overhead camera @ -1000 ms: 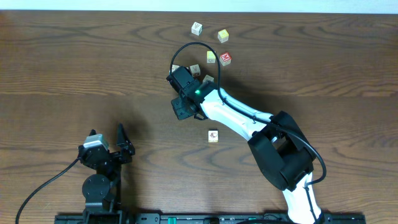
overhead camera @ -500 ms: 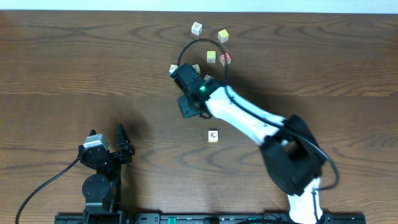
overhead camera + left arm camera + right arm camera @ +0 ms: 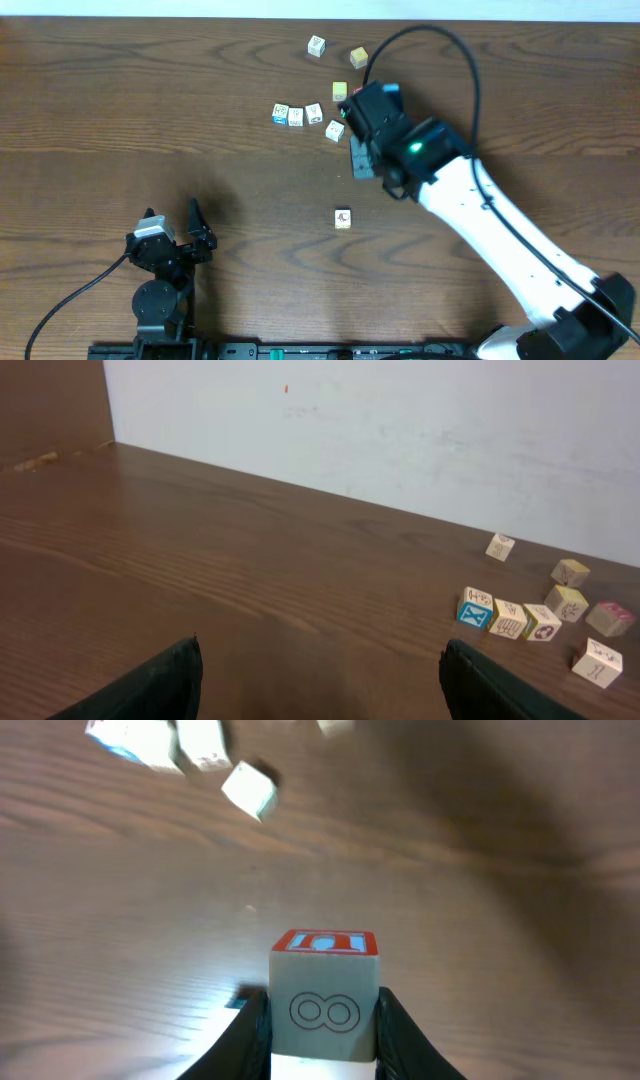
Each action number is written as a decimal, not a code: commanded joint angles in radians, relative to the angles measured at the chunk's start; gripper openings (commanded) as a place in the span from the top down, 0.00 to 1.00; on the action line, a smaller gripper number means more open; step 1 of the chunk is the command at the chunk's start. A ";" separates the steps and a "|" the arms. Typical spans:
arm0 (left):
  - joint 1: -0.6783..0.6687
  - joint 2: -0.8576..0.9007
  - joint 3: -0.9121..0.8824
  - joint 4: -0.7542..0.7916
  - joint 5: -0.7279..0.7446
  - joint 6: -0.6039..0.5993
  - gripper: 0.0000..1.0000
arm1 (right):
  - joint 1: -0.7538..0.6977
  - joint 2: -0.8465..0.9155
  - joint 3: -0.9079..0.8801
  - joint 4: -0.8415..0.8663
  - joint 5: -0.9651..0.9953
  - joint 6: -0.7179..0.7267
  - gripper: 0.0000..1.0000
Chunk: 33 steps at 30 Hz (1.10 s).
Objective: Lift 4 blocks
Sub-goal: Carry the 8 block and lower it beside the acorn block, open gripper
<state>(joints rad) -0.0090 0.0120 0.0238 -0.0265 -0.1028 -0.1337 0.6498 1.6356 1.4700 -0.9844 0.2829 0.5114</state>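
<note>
The right arm [image 3: 480,205] has swung across the dark tabletop [image 3: 120,90], from the near-left of the cluster to its right side. The left gripper [image 3: 318,680] sits wide and empty at near left. The right gripper [image 3: 325,1025] is closed narrowly on a red-topped cube [image 3: 325,985], which seems raised. The pale blocks [image 3: 296,117] lie on the wood at far centre, so their four lifts likely remain.
</note>
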 commanded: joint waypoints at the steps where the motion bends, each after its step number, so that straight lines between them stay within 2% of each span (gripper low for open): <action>1: 0.004 -0.002 -0.020 -0.040 -0.005 0.002 0.23 | 0.018 0.034 -0.181 0.090 0.002 0.050 0.99; 5: 0.004 -0.002 -0.020 -0.040 -0.005 0.002 0.23 | 0.031 0.034 -0.336 0.254 -0.045 0.085 0.99; 10: 0.004 -0.002 -0.020 -0.040 -0.005 0.002 0.24 | 0.034 0.034 -0.443 0.354 -0.114 0.122 0.99; 19: 0.004 -0.002 -0.020 -0.040 -0.005 0.002 0.24 | 0.084 0.034 -0.468 0.346 -0.161 0.238 0.99; 27: 0.004 -0.002 -0.020 -0.040 -0.005 0.002 0.23 | 0.156 0.035 -0.468 0.341 -0.153 0.271 0.99; 33: 0.004 -0.002 -0.020 -0.040 -0.005 0.002 0.24 | 0.156 0.035 -0.469 0.338 -0.127 0.281 0.99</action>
<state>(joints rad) -0.0090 0.0120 0.0238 -0.0265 -0.1028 -0.1337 0.8024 1.6840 1.0065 -0.6426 0.1261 0.7658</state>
